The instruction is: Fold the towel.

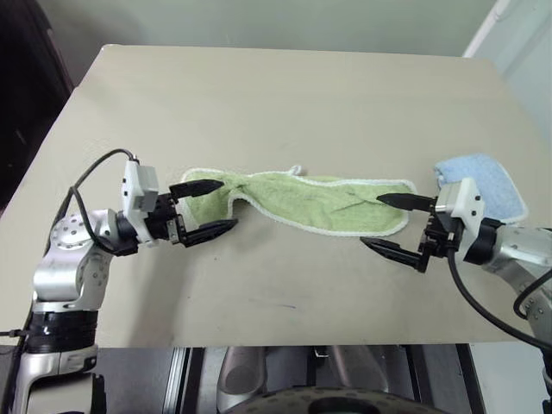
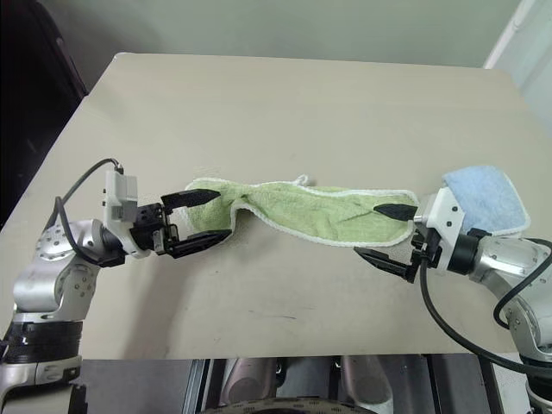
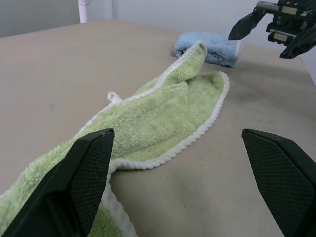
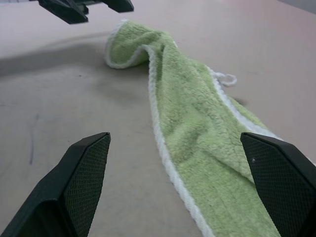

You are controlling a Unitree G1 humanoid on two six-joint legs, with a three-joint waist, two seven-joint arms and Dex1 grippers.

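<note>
**Both hands spread wide at the towel's two ends**

Left hand (image 1: 203, 210) hangs at one end of the towel (image 1: 302, 200), its two black fingers spread wide, one above the green cloth's edge and the other out over bare desk (image 1: 276, 95) beside it. Nothing is held between them. Right hand (image 1: 398, 224) faces it from the opposite end, fingers equally wide apart and gripping nothing; its upper finger lies over the towel's rounded end, the lower one over the desk just beside the white edging.

Between the two hands the towel lies flat on the desk as a long, bunched strip, narrowed and twisted partway along (nearer the left hand than the right), with its stitched white border showing all round. A small white loop (image 1: 296, 170) sticks out from the edge on the side away from both hands, roughly midway between them.

Just behind the right hand, close to the towel's end, sits a smaller light blue towel (image 1: 485, 184), folded into a pad.
</note>
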